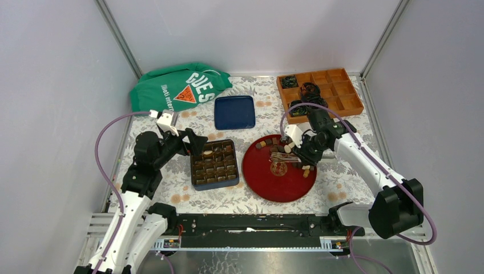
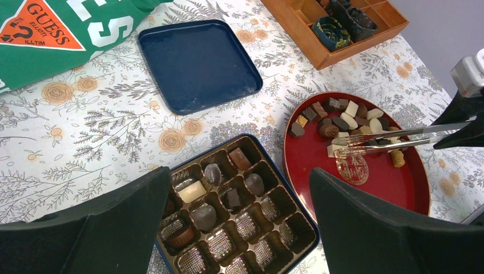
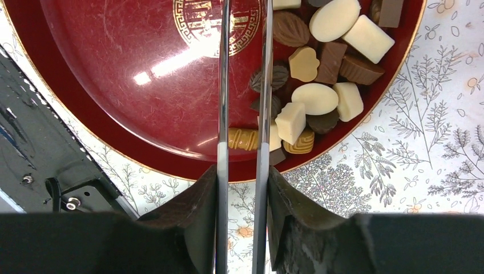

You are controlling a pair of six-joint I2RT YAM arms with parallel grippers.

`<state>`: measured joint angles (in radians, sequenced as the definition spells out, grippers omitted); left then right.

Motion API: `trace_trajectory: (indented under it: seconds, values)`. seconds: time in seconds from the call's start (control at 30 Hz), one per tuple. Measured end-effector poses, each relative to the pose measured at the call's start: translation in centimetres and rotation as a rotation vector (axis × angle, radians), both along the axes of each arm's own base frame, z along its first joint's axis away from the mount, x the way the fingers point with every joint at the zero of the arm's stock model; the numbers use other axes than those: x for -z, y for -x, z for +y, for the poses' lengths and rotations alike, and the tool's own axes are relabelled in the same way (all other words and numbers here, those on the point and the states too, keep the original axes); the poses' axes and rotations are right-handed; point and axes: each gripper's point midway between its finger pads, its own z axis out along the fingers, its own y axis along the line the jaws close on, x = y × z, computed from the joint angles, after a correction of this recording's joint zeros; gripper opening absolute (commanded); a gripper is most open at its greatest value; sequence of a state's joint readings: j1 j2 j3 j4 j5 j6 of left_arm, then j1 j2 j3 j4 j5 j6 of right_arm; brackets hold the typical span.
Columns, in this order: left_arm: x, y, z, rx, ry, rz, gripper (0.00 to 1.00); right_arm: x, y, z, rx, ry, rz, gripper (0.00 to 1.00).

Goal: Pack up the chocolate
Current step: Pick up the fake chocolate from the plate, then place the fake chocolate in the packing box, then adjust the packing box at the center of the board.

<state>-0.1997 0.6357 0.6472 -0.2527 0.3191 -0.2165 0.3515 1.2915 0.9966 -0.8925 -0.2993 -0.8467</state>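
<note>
The chocolate lies in a heap of dark, brown and cream pieces (image 3: pixel 319 97) (image 2: pixel 348 117) at the far side of the red plate (image 1: pixel 268 182) (image 3: pixel 142 103). A few pieces (image 2: pixel 204 217) sit in cups of the blue box (image 1: pixel 214 164) (image 2: pixel 268 154) left of the plate. My right gripper (image 3: pixel 242 177) (image 1: pixel 305 149) is shut on metal tongs (image 3: pixel 223 85) (image 2: pixel 394 137), whose tips reach over the plate next to a cream piece (image 2: pixel 333 150). Whether the tips hold that piece I cannot tell. My left gripper (image 2: pixel 240 174) (image 1: pixel 197 142) hangs open over the box with nothing in it.
The dark blue lid (image 1: pixel 234 112) lies behind the box. A green bag (image 1: pixel 180 85) is at the back left. A wooden compartment tray (image 1: pixel 337 97) with black coiled cables (image 1: pixel 311 91) stands at the back right. White walls close in both sides.
</note>
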Motion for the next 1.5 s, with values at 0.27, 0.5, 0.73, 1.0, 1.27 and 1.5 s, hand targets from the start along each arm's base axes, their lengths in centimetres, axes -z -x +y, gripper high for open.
trace_trajectory:
  seconds: [0.27, 0.5, 0.73, 1.0, 1.27, 1.5]
  values:
    - [0.5, -0.3, 0.0, -0.005, -0.005, 0.017, 0.99, -2.1, 0.2, 0.4, 0.015, -0.038, -0.032, 0.0]
    - [3.0, -1.7, 1.0, -0.081, -0.04, 0.11, 0.98, -5.7, 0.1, 2.2, -0.014, -0.153, -0.073, 0.0]
    - [8.4, -3.3, 3.4, -0.274, -0.082, 0.322, 0.78, -8.5, 0.2, 5.0, -0.102, -0.272, -0.082, 0.0]
    - [13.5, -3.3, 4.9, -0.388, -0.144, 0.532, 0.45, -8.8, 0.5, 9.7, -0.262, -0.293, -0.042, 0.0]
    - [16.0, -3.1, 5.7, -0.439, -0.204, 0.643, 0.4, -8.0, 1.1, 13.4, -0.372, -0.277, 0.003, 0.0]
    - [17.7, -2.8, 5.7, -0.435, -0.23, 0.71, 0.3, -6.8, 1.5, 15.0, -0.422, -0.246, 0.021, 0.0]
